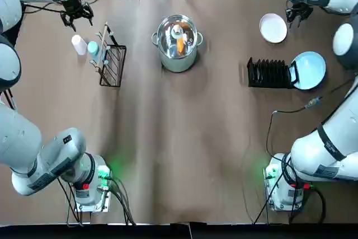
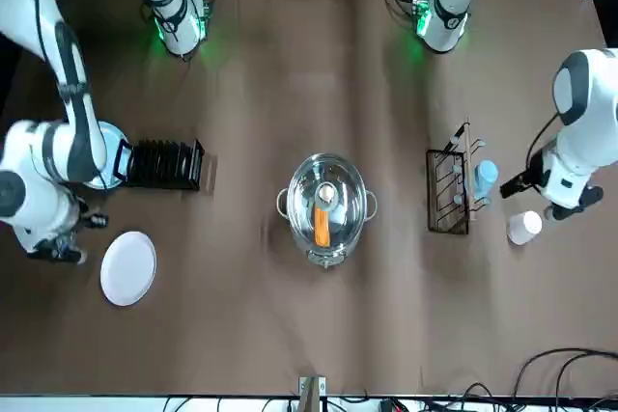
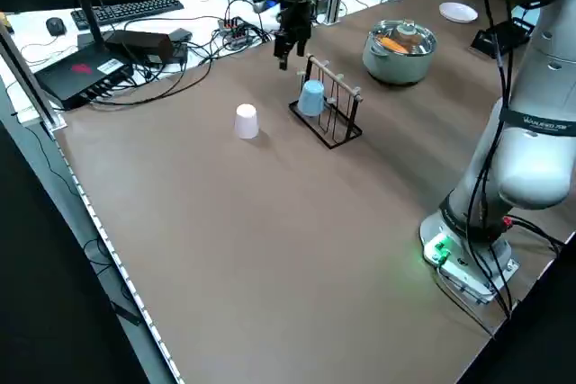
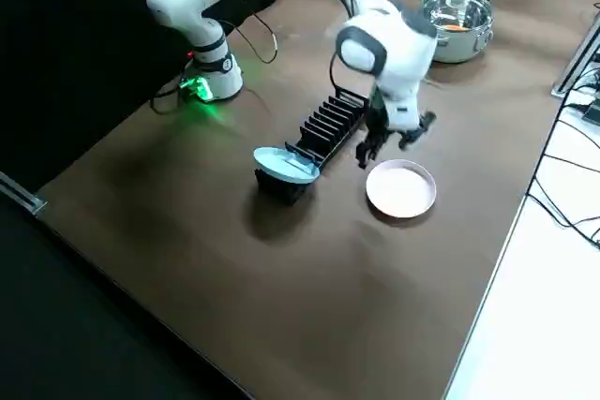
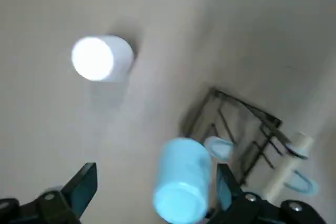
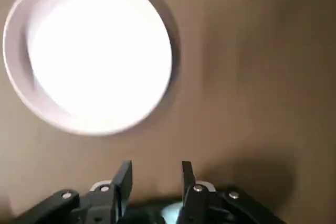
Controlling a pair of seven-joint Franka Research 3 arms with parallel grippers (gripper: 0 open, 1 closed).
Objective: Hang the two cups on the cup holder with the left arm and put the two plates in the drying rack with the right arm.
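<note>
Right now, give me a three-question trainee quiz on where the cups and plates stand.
1. True or false: the light blue cup hangs on the cup holder.
2. Which plate sits at the drying rack? A) white plate B) light blue plate
3. Fill in: the white cup stands on the ____.

Key:
1. True.
2. B; the white plate lies flat on the table beside the empty right gripper.
3. Table, near the open left gripper.

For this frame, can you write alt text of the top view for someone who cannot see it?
Overhead, the left gripper hovers open beyond the white cup and the blue cup hung on the cup holder. The right gripper hovers beside the flat white plate; the blue plate sits in the drying rack.
</note>
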